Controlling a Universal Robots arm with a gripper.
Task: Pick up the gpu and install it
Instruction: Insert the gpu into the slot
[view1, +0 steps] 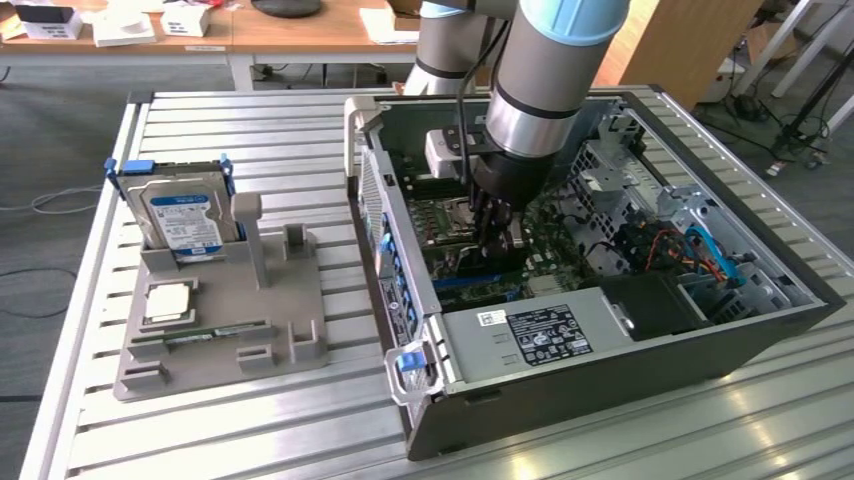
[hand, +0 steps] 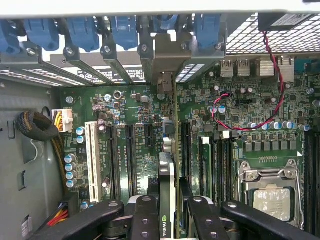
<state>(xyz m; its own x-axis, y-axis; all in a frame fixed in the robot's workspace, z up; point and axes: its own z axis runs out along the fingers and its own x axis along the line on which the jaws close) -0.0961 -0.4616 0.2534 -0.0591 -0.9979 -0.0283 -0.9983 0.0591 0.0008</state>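
Currently held: the gpu (hand: 167, 175), edge-on and upright between the black fingers (hand: 145, 215), standing over the motherboard (hand: 140, 107) inside the open computer case (view1: 641, 360).
Gripper: the gripper (hand: 168, 205) is closed down to the card's thickness, clamping both faces; in the exterior view the gripper (view1: 497, 235) reaches deep into the case, close to the board.
Seating: whether the card's lower edge has entered its slot cannot be told; the card itself hides that line.
Bracket end: the greyish metal bracket (hand: 172, 52) sits up at the rear wall among the blue latches (hand: 82, 32). If its tab lands on the wall lip and not in the opening, the card would likely tilt and jam.
Slot risk: parallel black slots (hand: 131, 155) and a white slot (hand: 92, 160) lie just beside. A small sideways offset could probably press the edge connector onto bare board or the wrong slot.
Grip risk: the hold is on one end of the card, so downward force could pivot it in the pads and seat one end first.
Cable risk: the red-and-black twisted wire (hand: 220, 107) loops near the card's path and could snag.
Wider scene: the CPU socket (hand: 272, 197) is well apart; the hard drive (view1: 184, 215) stands in the grey holder (view1: 227, 330) outside the case.
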